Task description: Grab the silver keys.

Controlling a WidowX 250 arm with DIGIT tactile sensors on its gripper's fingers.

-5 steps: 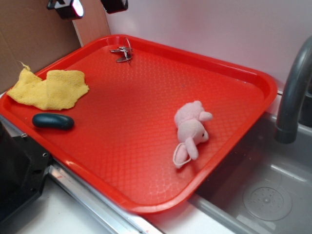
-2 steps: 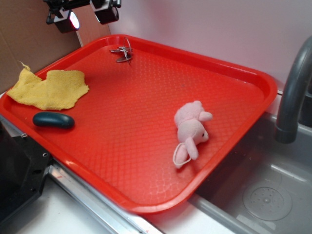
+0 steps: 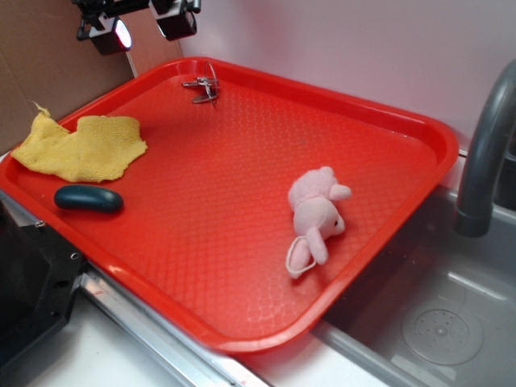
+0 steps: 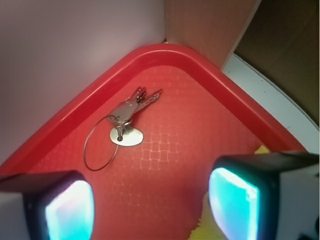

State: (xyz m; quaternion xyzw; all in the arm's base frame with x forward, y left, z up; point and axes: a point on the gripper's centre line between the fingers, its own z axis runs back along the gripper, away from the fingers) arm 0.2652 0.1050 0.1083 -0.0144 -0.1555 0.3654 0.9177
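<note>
The silver keys (image 3: 203, 86) lie on a thin wire ring in the far corner of the red tray (image 3: 379, 121), close to its rim. In the wrist view the keys (image 4: 128, 121) sit ahead of the jaws, a little left of centre. My gripper (image 3: 145, 28) hangs open and empty above the tray's far-left edge, left of the keys and well above them. In the wrist view the gripper (image 4: 152, 210) shows two glowing pads wide apart with bare tray between them.
A yellow cloth (image 3: 81, 147) lies at the tray's left, its edge showing in the wrist view (image 4: 262, 150). A dark teal oval object (image 3: 89, 198) sits near the front left. A pink plush (image 3: 316, 218) lies right of centre. A sink (image 3: 435, 322) and grey faucet (image 3: 484, 153) stand to the right.
The gripper came down and moved a little left between one second ago and 0.4 s ago; since then it has held still. Nothing on the tray has moved.
</note>
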